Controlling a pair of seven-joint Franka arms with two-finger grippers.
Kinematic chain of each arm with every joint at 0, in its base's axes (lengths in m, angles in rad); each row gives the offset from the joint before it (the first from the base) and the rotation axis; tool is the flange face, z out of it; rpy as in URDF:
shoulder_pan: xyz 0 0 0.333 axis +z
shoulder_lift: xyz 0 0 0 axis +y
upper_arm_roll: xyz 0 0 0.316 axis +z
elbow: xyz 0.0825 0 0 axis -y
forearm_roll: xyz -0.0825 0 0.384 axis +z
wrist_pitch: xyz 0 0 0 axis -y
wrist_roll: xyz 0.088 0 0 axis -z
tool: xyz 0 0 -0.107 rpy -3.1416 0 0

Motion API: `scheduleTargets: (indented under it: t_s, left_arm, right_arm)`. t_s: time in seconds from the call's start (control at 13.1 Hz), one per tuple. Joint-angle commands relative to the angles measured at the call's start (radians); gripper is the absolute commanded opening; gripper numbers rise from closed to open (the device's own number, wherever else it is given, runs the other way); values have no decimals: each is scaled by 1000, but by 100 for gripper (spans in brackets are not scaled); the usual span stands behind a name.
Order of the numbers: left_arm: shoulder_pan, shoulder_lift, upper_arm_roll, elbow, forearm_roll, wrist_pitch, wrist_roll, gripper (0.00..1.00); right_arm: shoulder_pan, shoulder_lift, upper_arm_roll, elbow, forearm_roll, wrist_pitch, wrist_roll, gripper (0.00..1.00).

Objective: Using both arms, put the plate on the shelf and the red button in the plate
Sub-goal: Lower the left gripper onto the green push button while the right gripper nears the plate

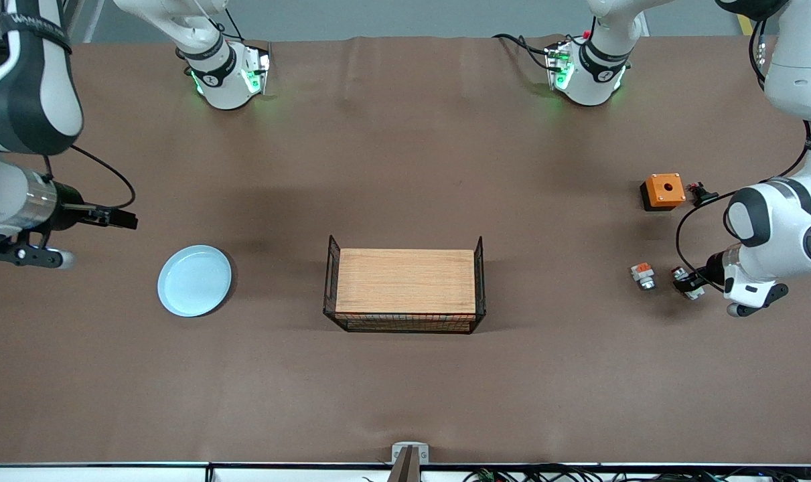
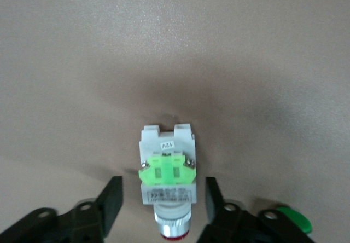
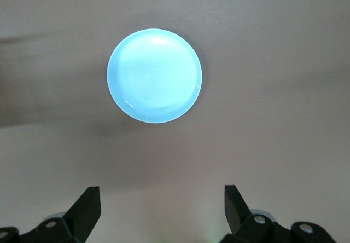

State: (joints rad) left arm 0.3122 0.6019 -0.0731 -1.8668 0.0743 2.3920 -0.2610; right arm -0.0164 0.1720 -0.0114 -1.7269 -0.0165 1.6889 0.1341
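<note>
The pale blue plate lies flat on the brown table toward the right arm's end; it also shows in the right wrist view. My right gripper is open and empty, high above the plate and apart from it. The red button, white with a green patch and a red tip, lies on its side toward the left arm's end. My left gripper is open, with one finger on either side of the button and a gap at each.
A black wire basket with a wooden board in it stands mid-table. Near the red button lie a white piece with an orange-red patch, an orange box and a black mushroom button. A green round cap shows beside the left gripper.
</note>
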Motion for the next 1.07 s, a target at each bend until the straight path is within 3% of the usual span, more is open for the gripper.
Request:
scheduleTargets:
  t_s: [0.0,0.15,0.38,0.61,0.84,1.0]
  left_arm:
    - [-1,18,3,11,28,19,-32,31]
    - [-2,15,-1,11,30,18,-75,0]
    - [-8,-36,-7,9,33,-17,-69,0]
    - [-19,-131,-68,34,32,-179,-84,0]
    - [-19,-200,-134,61,32,-284,-83,0]
    - [-18,-229,-181,69,25,-318,-83,0]
  right_arm:
    - [-28,-25,10,-129,-11,139,-4,100]
    - [-52,-23,10,-231,-11,294,-49,100]
    - [-114,52,10,-295,-8,477,-146,100]
    - [-143,176,11,-292,3,621,-189,100]
    - [-148,239,13,-284,16,666,-185,100]
    - [-148,274,11,-278,97,666,-188,100]
